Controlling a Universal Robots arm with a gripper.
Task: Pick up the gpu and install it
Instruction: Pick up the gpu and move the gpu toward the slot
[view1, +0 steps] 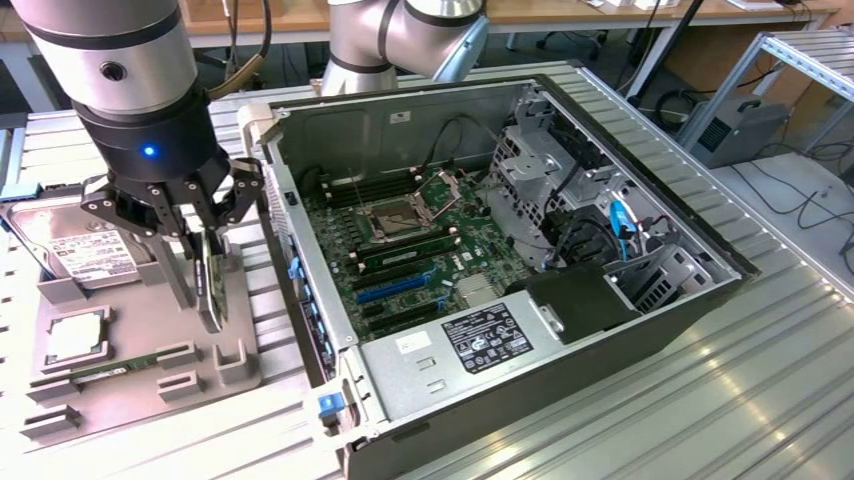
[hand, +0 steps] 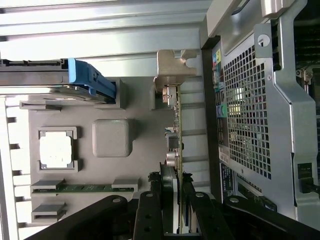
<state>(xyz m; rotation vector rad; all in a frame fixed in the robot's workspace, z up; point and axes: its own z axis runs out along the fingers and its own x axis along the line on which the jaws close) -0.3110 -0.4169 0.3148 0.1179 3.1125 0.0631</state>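
Observation:
The gpu (view1: 210, 292) is a thin black card held on edge above the grey holder tray (view1: 127, 410), at the exterior view's left of the open computer case (view1: 400, 375). My gripper (view1: 203, 240) comes down over its top edge. In the wrist view the gpu (hand: 176, 125) shows edge-on, its silvery bracket (hand: 172, 67) at the far end. My gripper (hand: 172, 182) is shut on the gpu, one black finger (hand: 150, 210) against each face. The card's lower edge is clear of its slot.
The tray holds a hard drive (view1: 80, 245) with a blue bracket (hand: 92, 80), a processor (view1: 74, 340) and a green memory stick (view1: 127, 365). Inside the case lie the motherboard with a blue slot (view1: 394, 285), drive cages (view1: 547, 170) and a power supply (view1: 487, 340).

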